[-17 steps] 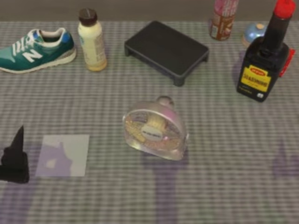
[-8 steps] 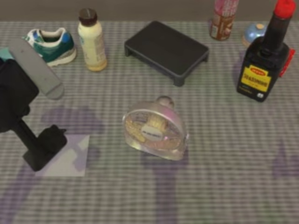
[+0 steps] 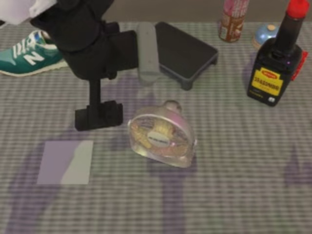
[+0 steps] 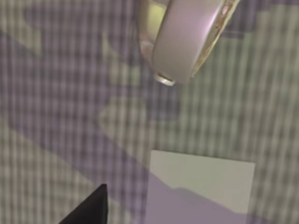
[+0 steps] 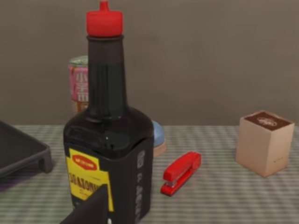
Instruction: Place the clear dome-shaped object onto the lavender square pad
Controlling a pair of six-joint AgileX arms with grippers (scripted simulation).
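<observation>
A: Largest first. Checked table (image 3: 234,195) runs off every side of the top view but the far one. Left arm (image 3: 83,34) reaches in over the far-left part, hiding part of the green shoe (image 3: 29,53), which shows an "N" on its side. Landmark: the clear dome-shaped object (image 3: 162,136), near the table's middle.

B: Left gripper?

A: Left gripper (image 3: 97,116) hangs just left of the dome, not touching. Cannot tell whether its jaws are spread or pressed together; the left wrist view shows only one dark fingertip (image 4: 88,212).

B: Room to move?

A: Bare cloth on the dome's near side and to its right. The lavender square pad (image 3: 65,162) lies to the dome's near-left, well apart, nothing on it, half in shadow. Dark grey tray (image 3: 187,48) sits beyond the dome, a gap between them.

B: What does one view give that another lacks?

A: Left wrist view shows the dome's (image 4: 187,37) rim from the side, with the pad (image 4: 205,182) clear of it. Right wrist view shows a red stapler (image 5: 181,172) and a tan box (image 5: 265,142), the box missing from the top view. Right gripper (image 5: 91,207) shows as one dark tip; jaws cannot be told.

B: Writing?

A: Sauce bottle (image 3: 278,58), far right of the dome, has a yellow label reading roughly "SEASONING". Pink can (image 3: 235,17) carries markings I can't read. Small blue-white dome (image 3: 265,34) between can and bottle.
</observation>
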